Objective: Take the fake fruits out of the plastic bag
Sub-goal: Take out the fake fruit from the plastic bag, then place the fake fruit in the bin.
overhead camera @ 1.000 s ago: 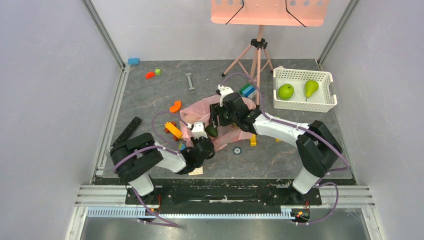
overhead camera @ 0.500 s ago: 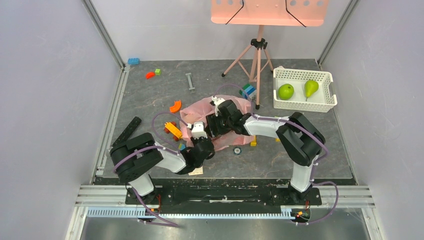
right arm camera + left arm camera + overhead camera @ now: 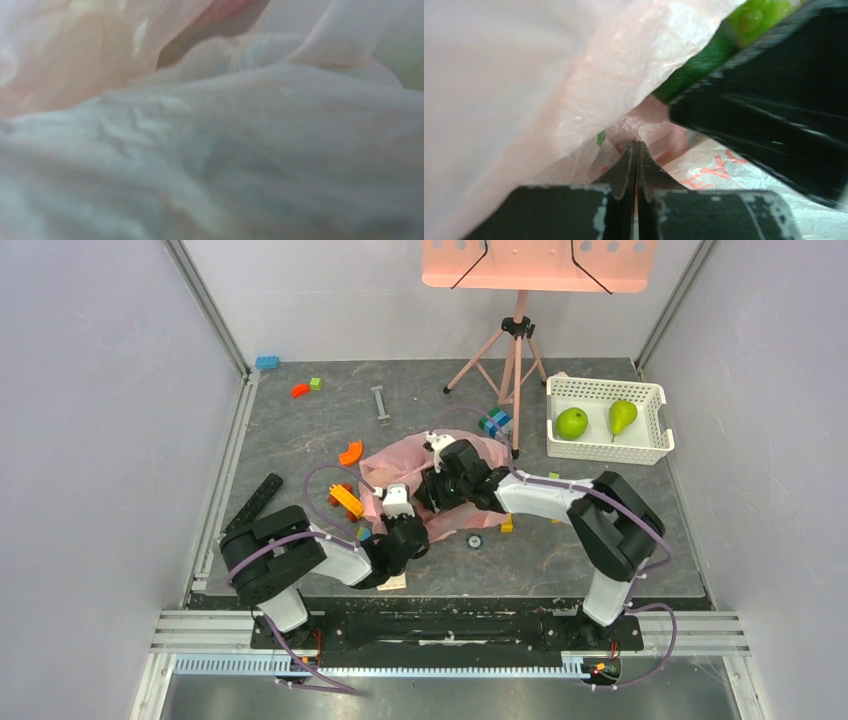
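Observation:
The pink plastic bag [image 3: 392,462] lies crumpled mid-table. My left gripper [image 3: 397,496] is at its near edge; in the left wrist view its jaws [image 3: 637,146] are shut on a pinch of bag film [image 3: 574,75]. My right gripper [image 3: 437,490] is pushed into the bag's mouth from the right. Its wrist view shows only bag film [image 3: 210,140], with the fingers hidden. The left wrist view shows green grapes [image 3: 756,14] and a dark green fruit [image 3: 698,66] beside the black right gripper [image 3: 774,110]. A green apple [image 3: 571,423] and a green pear [image 3: 622,416] lie in the white basket [image 3: 608,452].
A pink tripod [image 3: 515,350] stands behind the bag. Building blocks lie around it: an orange curved one [image 3: 350,452], yellow-orange ones [image 3: 346,502], teal ones [image 3: 494,422], a blue one [image 3: 267,362]. A grey bar [image 3: 380,402] and a small round part [image 3: 474,540] also lie there.
My right gripper has moved down and nearer, deeper into the bag's mouth, and now covers the dark green fruit seen before. The left gripper has held still.

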Robot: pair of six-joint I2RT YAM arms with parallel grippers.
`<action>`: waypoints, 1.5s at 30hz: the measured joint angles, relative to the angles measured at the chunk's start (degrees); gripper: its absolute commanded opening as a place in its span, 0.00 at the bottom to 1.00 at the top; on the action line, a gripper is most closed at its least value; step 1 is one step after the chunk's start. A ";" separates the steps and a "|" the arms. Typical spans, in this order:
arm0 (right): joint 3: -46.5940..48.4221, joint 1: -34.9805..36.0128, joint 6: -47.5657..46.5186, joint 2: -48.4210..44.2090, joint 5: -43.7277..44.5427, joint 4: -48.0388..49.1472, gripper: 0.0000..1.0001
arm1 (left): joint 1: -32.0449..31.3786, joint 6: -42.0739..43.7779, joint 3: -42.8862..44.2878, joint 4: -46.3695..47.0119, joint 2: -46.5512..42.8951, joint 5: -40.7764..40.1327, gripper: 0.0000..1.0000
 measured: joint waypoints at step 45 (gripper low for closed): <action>1.86 -26.82 -0.52 -37.64 8.66 -22.99 0.27 | 0.02 0.35 0.33 -11.41 -6.62 4.70 0.02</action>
